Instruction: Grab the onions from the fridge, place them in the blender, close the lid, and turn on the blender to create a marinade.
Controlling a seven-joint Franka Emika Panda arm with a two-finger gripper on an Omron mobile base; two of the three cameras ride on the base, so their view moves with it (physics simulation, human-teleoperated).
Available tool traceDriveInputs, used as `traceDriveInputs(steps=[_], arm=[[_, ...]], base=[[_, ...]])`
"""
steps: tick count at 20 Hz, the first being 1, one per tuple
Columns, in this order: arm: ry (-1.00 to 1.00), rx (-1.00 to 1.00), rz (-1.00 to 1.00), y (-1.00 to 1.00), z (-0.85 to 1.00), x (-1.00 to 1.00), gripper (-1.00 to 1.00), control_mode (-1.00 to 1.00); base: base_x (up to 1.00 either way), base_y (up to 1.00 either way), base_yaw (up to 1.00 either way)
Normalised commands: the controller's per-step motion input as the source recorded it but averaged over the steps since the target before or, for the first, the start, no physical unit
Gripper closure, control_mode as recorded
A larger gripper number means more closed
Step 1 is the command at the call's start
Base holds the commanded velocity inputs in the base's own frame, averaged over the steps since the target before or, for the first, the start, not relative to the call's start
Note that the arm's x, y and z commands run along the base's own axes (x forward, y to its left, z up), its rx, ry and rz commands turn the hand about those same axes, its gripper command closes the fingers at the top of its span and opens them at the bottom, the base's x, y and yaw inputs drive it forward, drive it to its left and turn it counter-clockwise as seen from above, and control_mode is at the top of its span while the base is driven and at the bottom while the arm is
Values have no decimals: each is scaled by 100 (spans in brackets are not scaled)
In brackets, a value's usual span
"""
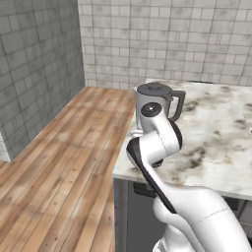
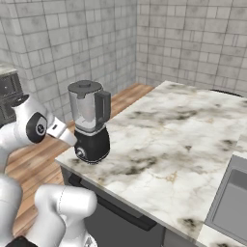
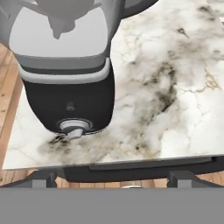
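Blender [image 2: 90,126] stands at marble counter [image 2: 183,140] corner, lid [image 2: 85,87] on.

Bare counter [image 2: 178,140] lies open right of blender [image 2: 90,126].

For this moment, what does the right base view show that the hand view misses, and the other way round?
Only the right base view shows the lid sitting on the jar, the dark side handle, the sink at the counter's right end, the tiled walls and the arm reaching toward the blender. Only the hand view shows the knob close up, facing the camera, with the hand's fingertips low in front of the counter edge. Both show the blender standing near the corner of the marble counter and the wooden floor beside it.
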Motion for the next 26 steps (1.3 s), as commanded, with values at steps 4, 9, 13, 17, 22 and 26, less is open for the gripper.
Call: traceDriveInputs(steps=[4, 9, 13, 17, 22, 26], arm=[[0, 2, 0, 0, -23, 23, -100, -100], [1, 1, 0, 0, -6, 22, 100, -100], [3, 0, 0, 0, 0, 20, 100, -100], [3, 0, 0, 0, 0, 16, 100, -100], [4, 0, 0, 6, -8, 10, 100, -100], [3, 0, 0, 1, -24, 11, 100, -100]], base=[[0, 0, 0], [0, 0, 0], [0, 0, 0], [0, 0, 0], [0, 0, 0], [0, 0, 0]])
